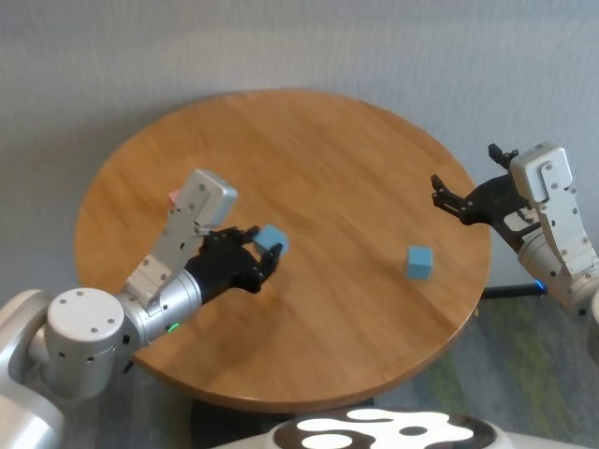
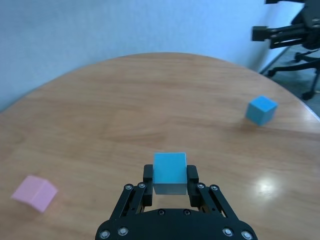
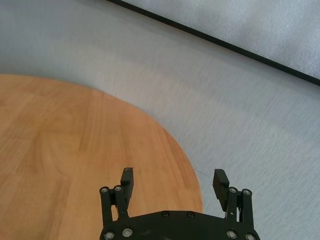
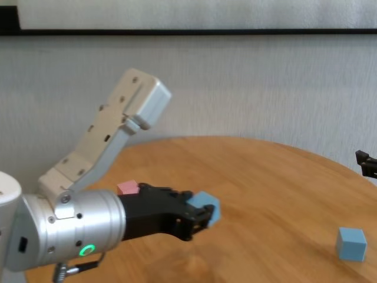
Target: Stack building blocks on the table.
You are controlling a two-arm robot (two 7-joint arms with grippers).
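My left gripper (image 1: 265,251) is shut on a light blue block (image 1: 270,239) and holds it above the left-middle of the round wooden table (image 1: 309,159). The block also shows between the fingers in the left wrist view (image 2: 169,172) and in the chest view (image 4: 205,207). The pink block (image 1: 173,196) lies on the table behind my left arm, mostly hidden; it also shows in the left wrist view (image 2: 35,192). The second light blue block (image 1: 419,262) sits near the table's right edge. My right gripper (image 1: 449,200) is open and empty at the table's right edge.
Grey carpet shows at the near side of the table. A black chair base (image 2: 300,70) stands on the floor beyond the table's right side. The wide middle and far part of the tabletop (image 1: 309,159) carries nothing.
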